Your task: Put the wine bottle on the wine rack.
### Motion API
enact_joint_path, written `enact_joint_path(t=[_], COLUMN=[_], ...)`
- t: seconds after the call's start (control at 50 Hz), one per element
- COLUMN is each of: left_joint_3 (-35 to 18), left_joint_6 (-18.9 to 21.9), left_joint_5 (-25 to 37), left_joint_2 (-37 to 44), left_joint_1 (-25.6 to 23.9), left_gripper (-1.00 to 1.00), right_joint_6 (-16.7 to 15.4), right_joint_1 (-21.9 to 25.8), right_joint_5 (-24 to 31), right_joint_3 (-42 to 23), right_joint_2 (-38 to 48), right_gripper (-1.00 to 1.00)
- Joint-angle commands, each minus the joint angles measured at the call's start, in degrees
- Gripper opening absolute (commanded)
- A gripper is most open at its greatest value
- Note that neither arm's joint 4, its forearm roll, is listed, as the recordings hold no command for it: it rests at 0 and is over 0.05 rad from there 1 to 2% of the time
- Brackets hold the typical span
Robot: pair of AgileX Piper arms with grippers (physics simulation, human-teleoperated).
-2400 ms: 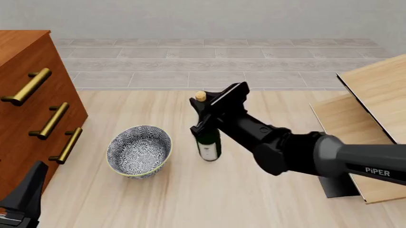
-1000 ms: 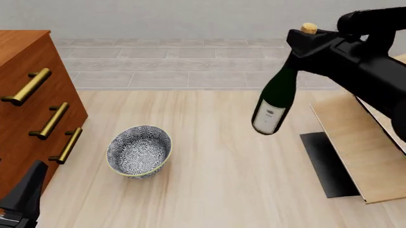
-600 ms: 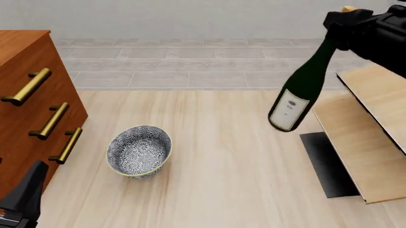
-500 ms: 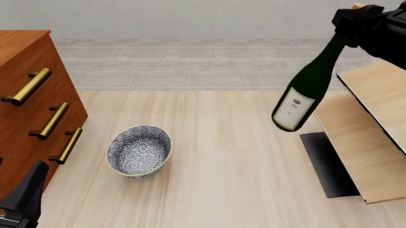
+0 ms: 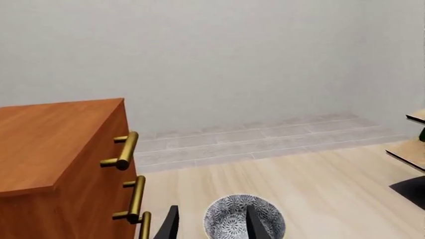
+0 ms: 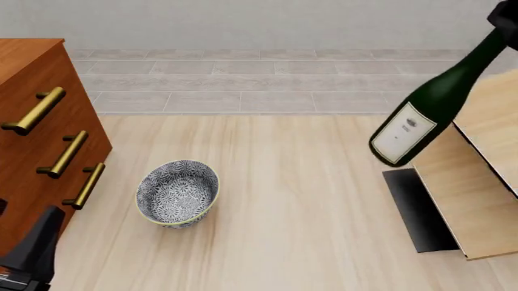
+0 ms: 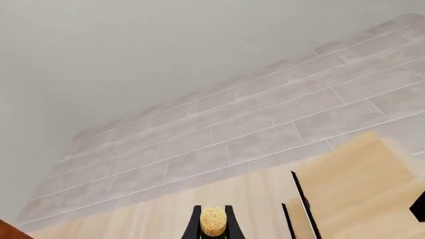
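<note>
Gripping the neck of the wine bottle [image 6: 427,112] just below its cork [image 7: 213,220], the right gripper [image 7: 212,225] is now almost out of the front view at the top right corner; its two dark fingers [image 7: 194,226] flank the cork in the right wrist view. Half a second earlier the gripper and cork were both inside the front view; since then the bottle has moved further right and tilted more steeply, neck up and to the right, base down and to the left. It hangs in the air, its white label facing the camera, its lower end in front of the left edge of the wine rack [image 6: 474,182], above the rack's black base. The left gripper [image 5: 209,224] waits at the near left, jaws parted and holding nothing, unmoved, beside the drawer cabinet [image 6: 45,142]. The patterned bowl [image 6: 177,192] sits where it was.
</note>
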Motion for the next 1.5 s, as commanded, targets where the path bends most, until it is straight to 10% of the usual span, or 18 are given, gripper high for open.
enact_joint_path(t=[0.02,1.5], left_joint_3=[0.7,2.0], left_joint_6=[-0.3,0.3], left_joint_5=[-0.6,-1.4], left_joint_2=[0.0,0.0], left_joint_1=[-0.2,-1.6], left_gripper=[1.0,1.0], right_joint_6=[3.7,4.8], right_joint_1=[-7.4,-34.5], right_joint_5=[2.7,7.8], right_joint_3=[-0.8,-9.2], right_joint_2=[-1.0,6.3], right_gripper=[-1.0,-1.0])
